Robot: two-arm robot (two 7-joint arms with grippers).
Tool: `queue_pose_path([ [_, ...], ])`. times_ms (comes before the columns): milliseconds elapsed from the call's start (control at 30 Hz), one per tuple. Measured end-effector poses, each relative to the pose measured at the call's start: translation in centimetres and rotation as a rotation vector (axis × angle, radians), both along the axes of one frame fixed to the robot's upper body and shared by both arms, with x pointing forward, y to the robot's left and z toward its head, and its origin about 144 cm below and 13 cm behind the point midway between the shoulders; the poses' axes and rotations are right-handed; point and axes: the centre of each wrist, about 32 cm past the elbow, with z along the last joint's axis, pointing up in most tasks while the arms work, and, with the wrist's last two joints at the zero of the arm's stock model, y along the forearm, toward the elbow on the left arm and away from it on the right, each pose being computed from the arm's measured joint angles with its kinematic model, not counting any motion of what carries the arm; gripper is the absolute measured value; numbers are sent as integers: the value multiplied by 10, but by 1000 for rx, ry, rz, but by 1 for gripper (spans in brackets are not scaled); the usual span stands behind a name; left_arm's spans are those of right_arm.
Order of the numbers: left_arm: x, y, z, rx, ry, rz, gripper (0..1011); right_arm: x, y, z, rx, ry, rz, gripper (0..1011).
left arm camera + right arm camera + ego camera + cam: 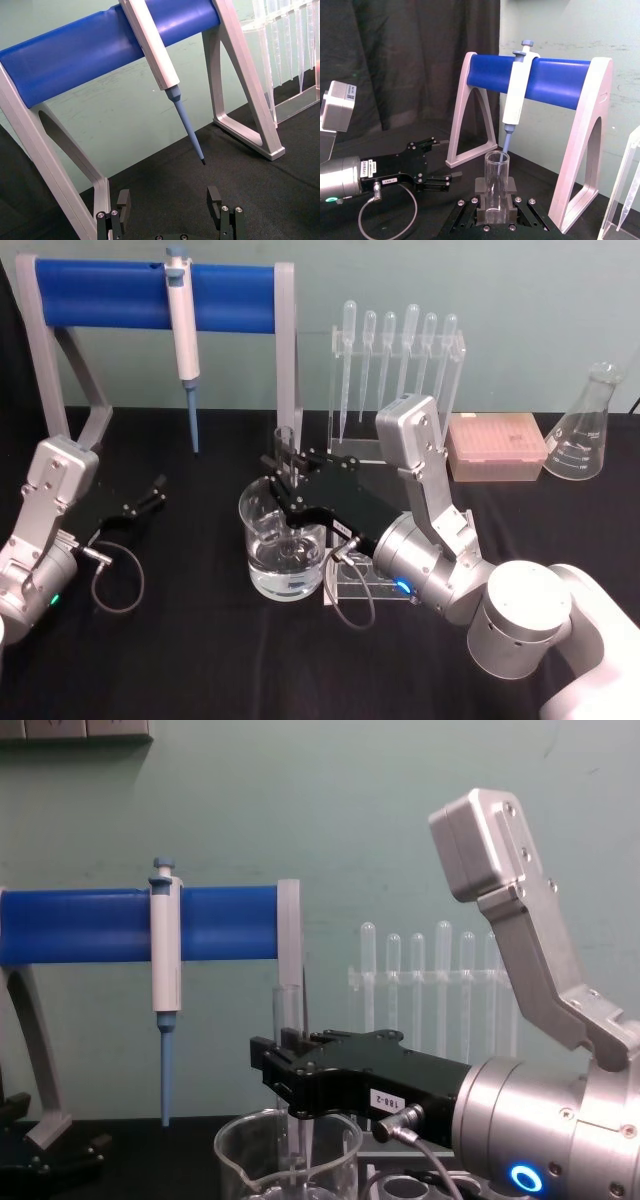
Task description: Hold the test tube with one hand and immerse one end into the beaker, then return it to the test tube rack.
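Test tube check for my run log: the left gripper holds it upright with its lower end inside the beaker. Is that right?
No: it is the right gripper that holds the test tube, as the head view shows. The tube is upright, with its lower end inside the beaker. The left gripper is open, off to the left, holding nothing.

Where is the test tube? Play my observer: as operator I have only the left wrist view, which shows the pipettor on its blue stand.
Observer: The right gripper holds the tube upright, its fingers shut on it.
Operator: Is it near the beaker?
Observer: Yes. In the chest view the tube's lower end is inside the rim of the beaker.
Operator: Is anything in the beaker?
Observer: Clear liquid fills its lower part. I cannot tell whether the tube reaches it.
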Motion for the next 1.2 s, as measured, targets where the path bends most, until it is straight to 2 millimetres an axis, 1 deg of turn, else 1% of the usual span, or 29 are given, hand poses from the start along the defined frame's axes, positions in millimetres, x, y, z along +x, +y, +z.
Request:
queue_pose_path([
  [1200,0,0,0,0,0,0,1000,0,0,0,0,0,0,226],
])
